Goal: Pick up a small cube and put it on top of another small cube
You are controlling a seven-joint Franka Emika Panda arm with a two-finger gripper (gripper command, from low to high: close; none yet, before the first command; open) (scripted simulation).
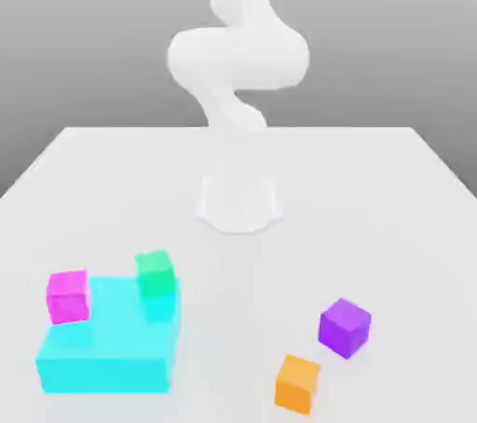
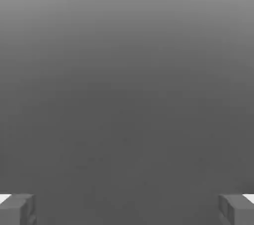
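The small purple cube (image 1: 345,327) rests on the white table near the front, on the exterior view's right. An orange cube (image 1: 298,383) of about the same size lies just in front of it and slightly toward the left, with a small gap between them. The white arm (image 1: 238,58) rises from its base (image 1: 238,202) and leaves the frame at the top, far above the cubes. In the hand view my gripper (image 2: 127,209) is open, its grey fingertips (image 2: 17,209) wide apart, with nothing between them and plain grey behind.
A large flat cyan block (image 1: 107,347) lies at the front on the exterior view's left. A magenta-pink cube (image 1: 68,296) sits at its left back corner and a green cube (image 1: 155,274) at its right back corner. The table's front edge is out of the exterior view.
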